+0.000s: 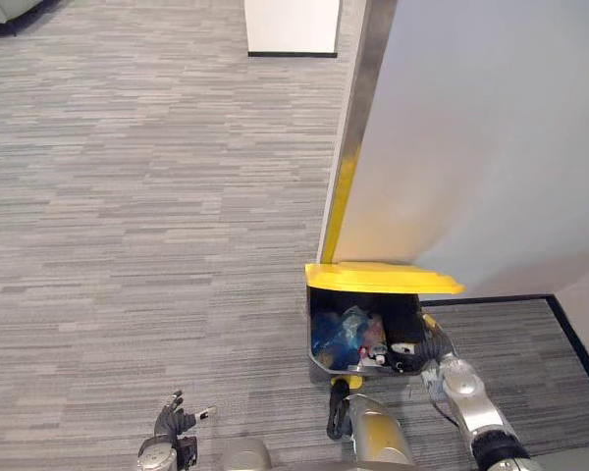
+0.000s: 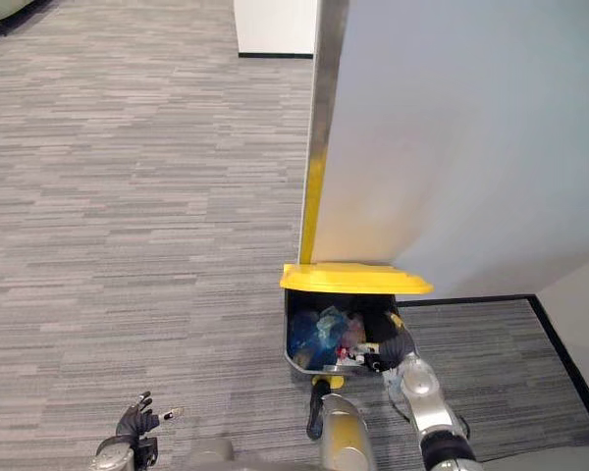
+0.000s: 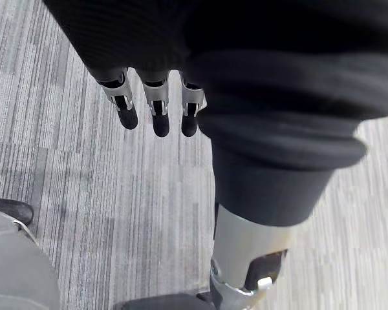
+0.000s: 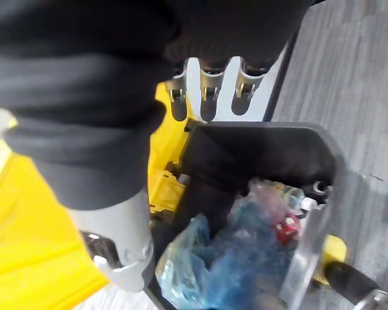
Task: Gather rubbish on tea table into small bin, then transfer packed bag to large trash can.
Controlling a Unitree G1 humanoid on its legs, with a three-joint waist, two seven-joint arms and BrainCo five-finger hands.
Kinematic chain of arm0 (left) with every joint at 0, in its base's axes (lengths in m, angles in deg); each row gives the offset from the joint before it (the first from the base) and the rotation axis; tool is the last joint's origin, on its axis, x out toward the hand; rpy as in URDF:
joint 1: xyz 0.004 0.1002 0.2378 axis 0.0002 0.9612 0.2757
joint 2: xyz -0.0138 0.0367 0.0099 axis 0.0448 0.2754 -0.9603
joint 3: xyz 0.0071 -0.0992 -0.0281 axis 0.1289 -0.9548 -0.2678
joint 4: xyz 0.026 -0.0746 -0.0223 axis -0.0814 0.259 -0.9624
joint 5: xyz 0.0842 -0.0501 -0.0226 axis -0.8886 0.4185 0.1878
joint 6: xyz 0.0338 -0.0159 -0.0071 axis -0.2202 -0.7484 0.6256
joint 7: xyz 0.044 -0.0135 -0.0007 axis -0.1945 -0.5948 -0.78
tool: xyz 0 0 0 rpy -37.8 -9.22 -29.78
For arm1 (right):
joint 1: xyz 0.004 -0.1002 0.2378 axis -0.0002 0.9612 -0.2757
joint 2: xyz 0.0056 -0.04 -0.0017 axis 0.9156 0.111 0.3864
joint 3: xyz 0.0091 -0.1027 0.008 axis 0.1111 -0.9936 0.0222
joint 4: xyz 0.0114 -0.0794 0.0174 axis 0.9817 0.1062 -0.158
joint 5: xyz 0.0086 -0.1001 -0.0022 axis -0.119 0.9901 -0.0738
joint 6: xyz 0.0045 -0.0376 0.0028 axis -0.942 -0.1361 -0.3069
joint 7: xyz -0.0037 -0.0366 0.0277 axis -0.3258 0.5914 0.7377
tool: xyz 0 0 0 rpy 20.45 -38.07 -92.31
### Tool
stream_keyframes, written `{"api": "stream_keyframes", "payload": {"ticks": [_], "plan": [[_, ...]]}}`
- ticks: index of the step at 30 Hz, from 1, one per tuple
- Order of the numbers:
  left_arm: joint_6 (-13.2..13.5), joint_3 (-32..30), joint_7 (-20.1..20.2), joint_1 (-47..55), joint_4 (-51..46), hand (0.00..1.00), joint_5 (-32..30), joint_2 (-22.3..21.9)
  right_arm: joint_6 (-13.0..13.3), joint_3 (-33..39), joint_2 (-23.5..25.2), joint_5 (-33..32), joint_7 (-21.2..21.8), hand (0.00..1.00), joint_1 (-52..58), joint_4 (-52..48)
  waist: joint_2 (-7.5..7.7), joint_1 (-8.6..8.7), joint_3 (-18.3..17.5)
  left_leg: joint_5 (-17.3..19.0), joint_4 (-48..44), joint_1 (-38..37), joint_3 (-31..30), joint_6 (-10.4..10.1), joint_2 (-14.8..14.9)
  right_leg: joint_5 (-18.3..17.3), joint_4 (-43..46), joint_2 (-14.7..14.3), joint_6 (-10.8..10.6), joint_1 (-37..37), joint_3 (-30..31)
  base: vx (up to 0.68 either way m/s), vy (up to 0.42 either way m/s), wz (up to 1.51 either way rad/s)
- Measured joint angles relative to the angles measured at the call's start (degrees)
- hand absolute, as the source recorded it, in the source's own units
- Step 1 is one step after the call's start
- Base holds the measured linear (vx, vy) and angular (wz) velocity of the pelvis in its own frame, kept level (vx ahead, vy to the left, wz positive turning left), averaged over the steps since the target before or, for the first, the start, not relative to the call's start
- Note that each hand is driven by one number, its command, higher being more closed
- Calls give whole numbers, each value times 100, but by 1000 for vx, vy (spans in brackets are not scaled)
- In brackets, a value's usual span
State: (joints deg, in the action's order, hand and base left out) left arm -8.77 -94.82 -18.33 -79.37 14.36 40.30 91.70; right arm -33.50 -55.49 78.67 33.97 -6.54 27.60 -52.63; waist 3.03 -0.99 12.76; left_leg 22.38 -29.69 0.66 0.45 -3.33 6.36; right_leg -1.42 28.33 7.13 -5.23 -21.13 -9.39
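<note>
Inside the large trash can [image 4: 278,132], under its raised yellow lid [image 1: 383,278], the blue packed bag [image 4: 200,265] sits among the rubbish. The right hand [image 1: 433,345] hovers at the rim with its fingers [image 4: 207,103] straight and empty. The left hand [image 1: 172,420] hangs open over the carpet [image 1: 128,196]. Looks basically done to me.

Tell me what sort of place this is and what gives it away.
Most likely an office or similar workplace: grey striped carpet, a pale partition wall with a metal edge, and a large trash can with a yellow lid holding a blue bag of rubbish.
</note>
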Motion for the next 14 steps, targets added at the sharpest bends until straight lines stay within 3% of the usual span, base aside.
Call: {"api": "stream_keyframes", "payload": {"ticks": [1,3,5,6,7,8,11,14], "plan": [[-16,-17,-62,-15,0,0,0,-26,-3,103,123,-91,5,0,160,-14,45,0,-1,-52,-2,35,99,46,1,-323,1244,96,251,-176,13,-255,99,-39],[-72,-12,-76,57,-81,0,2,-90,-2,303,288,-209,2,0,422,-150,85,-23,-27,-204,145,72,234,73,3,-670,2277,265,227,45,41,-202,62,-36],[-95,-11,-79,106,-221,0,7,-195,10,452,398,-251,-4,0,514,-195,134,-49,-67,-396,371,155,346,50,5,-864,2474,425,205,360,42,-170,-79,-45],[-104,-35,-100,64,-352,0,13,-223,17,606,446,-334,-14,0,578,-164,238,-212,-210,-602,483,469,499,-62,80,-1194,1871,441,23,640,-22,-177,-281,-74],[-103,-96,-153,-45,-367,0,19,-510,23,892,473,-461,-167,0,499,-58,133,-296,-236,-1116,1121,368,734,-161,158,-1341,791,230,113,895,-147,-167,-334,-74],[-102,-88,-174,-43,-366,0,20,-615,38,965,471,-494,-202,0,468,54,81,-302,-307,-1263,1391,335,804,-225,155,-1423,263,135,229,1050,-165,-224,-275,-47],[-105,-82,-180,-178,-284,0,24,-711,34,1067,502,-534,-308,0,399,348,-97,-290,-448,-1445,1572,370,810,-321,263,-1364,-129,-42,404,1131,-261,-161,-111,-5],[-156,-102,-181,-447,-2,0,22,-468,4,1068,529,-520,-314,0,388,599,-199,-303,-652,-1651,1855,343,783,-349,359,-1173,-542,-213,397,1263,-334,-76,-51,3]]}}
